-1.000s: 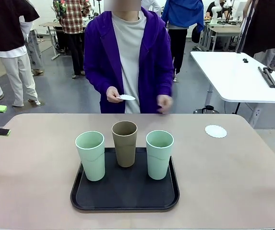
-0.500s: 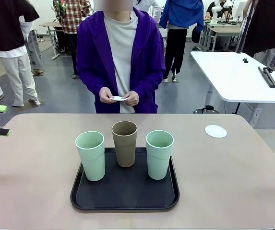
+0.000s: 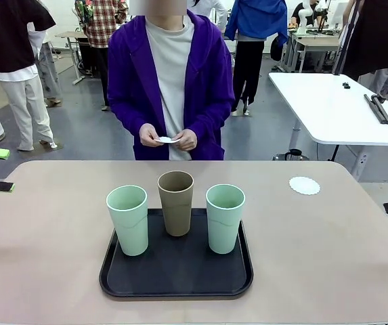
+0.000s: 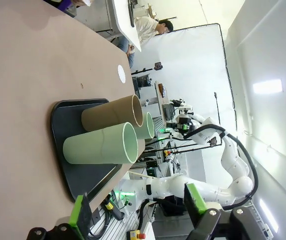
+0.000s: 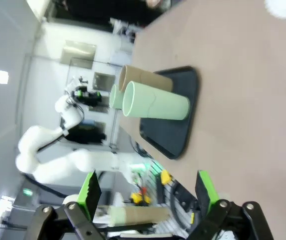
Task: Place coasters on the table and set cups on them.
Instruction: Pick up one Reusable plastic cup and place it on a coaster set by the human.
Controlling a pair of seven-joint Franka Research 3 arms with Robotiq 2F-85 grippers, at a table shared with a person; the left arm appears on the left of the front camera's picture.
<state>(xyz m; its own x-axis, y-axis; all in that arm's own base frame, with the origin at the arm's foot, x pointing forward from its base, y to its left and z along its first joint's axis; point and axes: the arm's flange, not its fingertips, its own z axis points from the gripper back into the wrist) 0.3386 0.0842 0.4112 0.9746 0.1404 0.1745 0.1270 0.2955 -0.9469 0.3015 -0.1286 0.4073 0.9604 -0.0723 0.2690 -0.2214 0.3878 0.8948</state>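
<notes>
On the black tray, near the robot's edge of the bench, the three cups stood upright: a mint cup at the left, the tan cup set back in the middle, and another mint cup at the right. None sat on a coaster yet, which suits the task's order, since the discs go down first. One coaster lay flat on the bare bench toward the far right, well apart from the tray, with room for a cup to come down on it. Across the bench the person's hands pinched a second coaster at waist height, seemingly readying it to be laid down. The left fingers were spread with nothing between them, pointing along the bench toward the cups. The right fingers were likewise spread and empty. The left looked held back at the bench's side so the person could set out discs unhindered, while the right had begun to turn and move in over the bench.
</notes>
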